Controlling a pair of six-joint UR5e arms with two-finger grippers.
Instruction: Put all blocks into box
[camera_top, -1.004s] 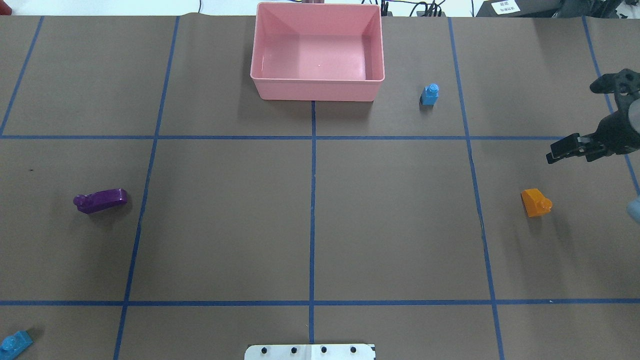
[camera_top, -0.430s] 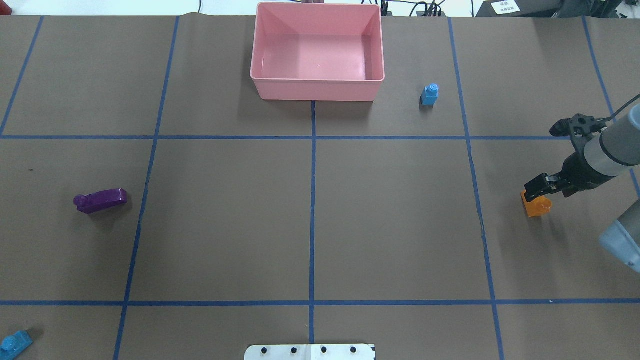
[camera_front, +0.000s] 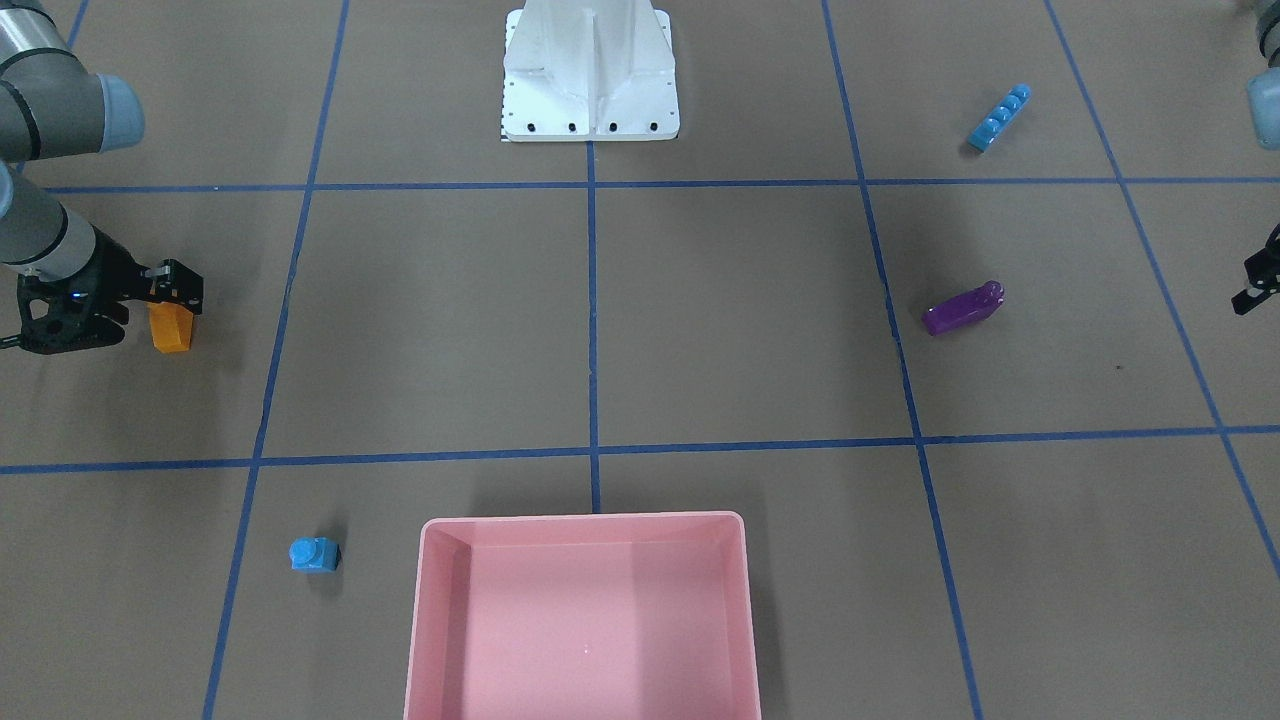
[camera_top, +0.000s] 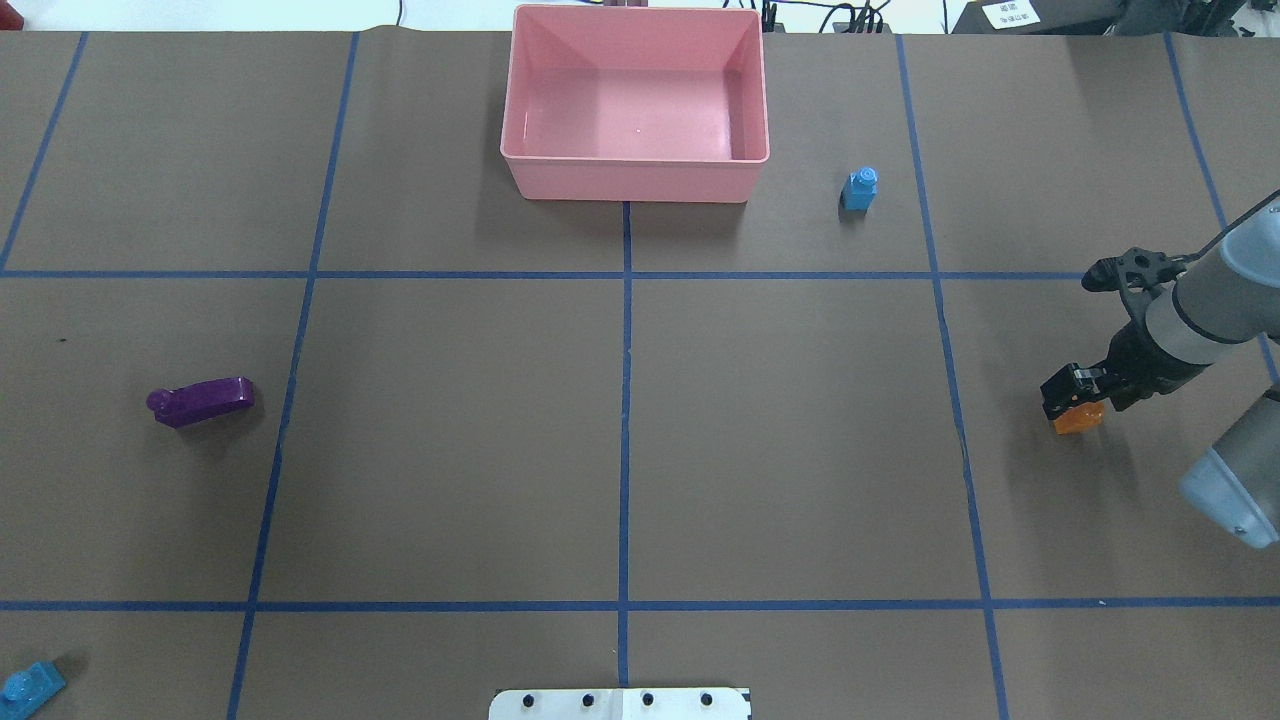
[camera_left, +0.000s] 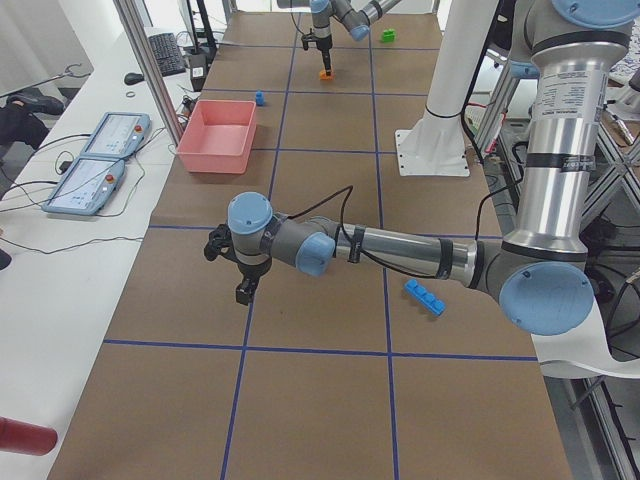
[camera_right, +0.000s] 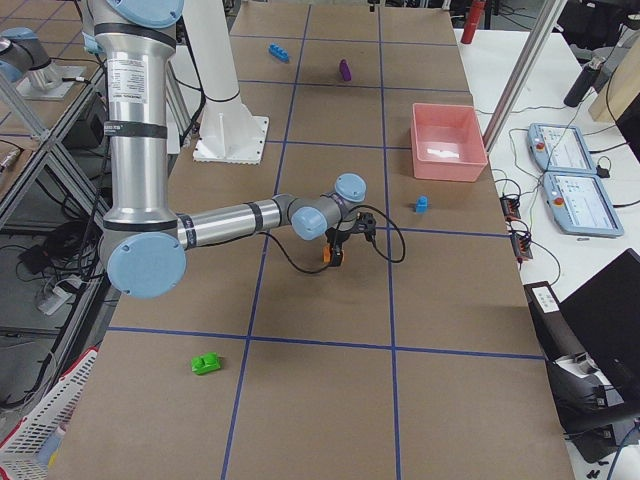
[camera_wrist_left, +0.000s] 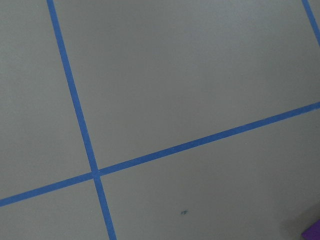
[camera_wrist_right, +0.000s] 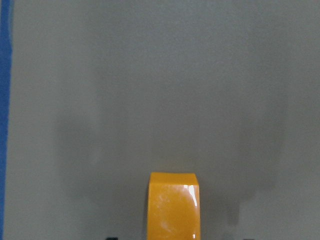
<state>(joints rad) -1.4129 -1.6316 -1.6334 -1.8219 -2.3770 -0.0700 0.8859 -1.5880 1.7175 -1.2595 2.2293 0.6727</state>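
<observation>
Down has come the right gripper (camera_top: 1066, 388) — a moment ago it hung higher and farther off. Now it sits right over the orange brick (camera_top: 1080, 420), its fingers apart on each side and not pinching yet, so I think the first pick is about to happen, and the pink box (camera_top: 630, 185) has nothing in it so far. From this gripper the box is far off, across bare table (camera_top: 800, 450) — only the tiny blue brick (camera_top: 859, 190) stands near that path, and the brick must go up over the box's wall. I cannot tell if the left gripper (camera_front: 1258, 285) is apart or together.
</observation>
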